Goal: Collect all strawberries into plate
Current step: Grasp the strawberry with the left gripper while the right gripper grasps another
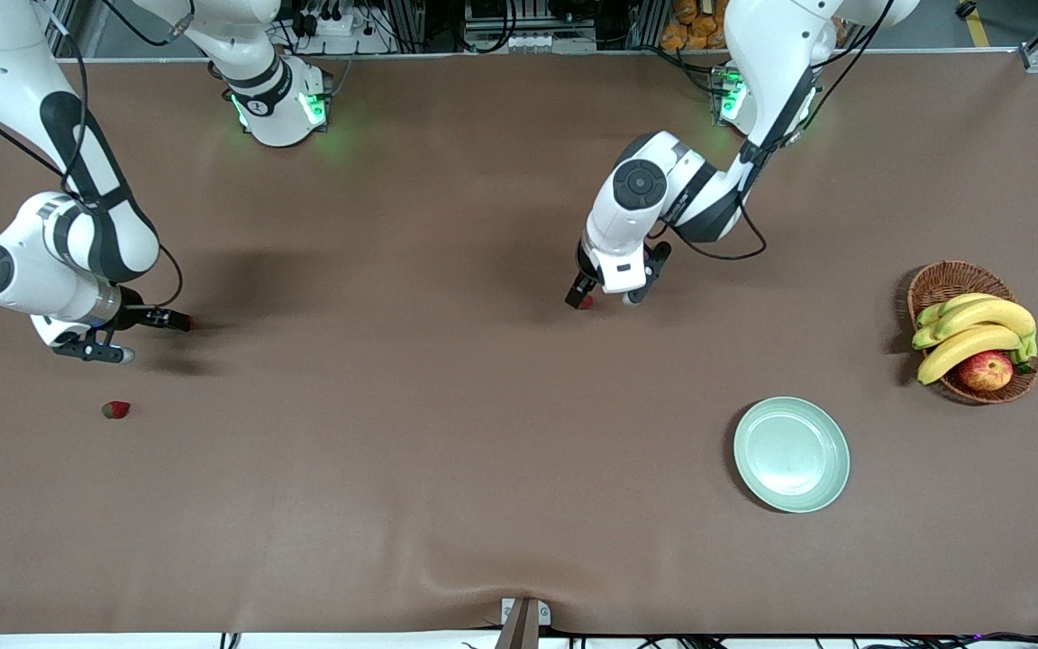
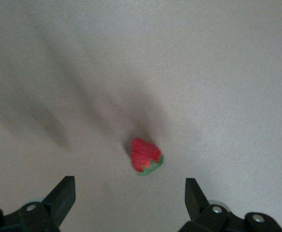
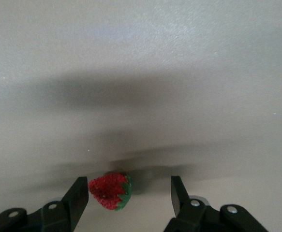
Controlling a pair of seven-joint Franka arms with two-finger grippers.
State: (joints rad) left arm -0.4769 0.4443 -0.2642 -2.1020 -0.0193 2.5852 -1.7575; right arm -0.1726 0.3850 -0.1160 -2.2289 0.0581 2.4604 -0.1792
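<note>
The right gripper (image 3: 129,195), still mostly open above a small red strawberry (image 3: 110,190), is closing but does not touch it yet; the left gripper (image 2: 130,195) hangs released above another strawberry (image 2: 146,156).

The front camera sits high and looks steeply down on the whole table (image 1: 447,469), with the arm bases at 12 o'clock. Each wrist camera looks down from close above the cloth, between its own fingers. The left wrist view shares one strawberry (image 2: 146,156) with the front view, the right wrist view another strawberry (image 3: 111,190).
</note>
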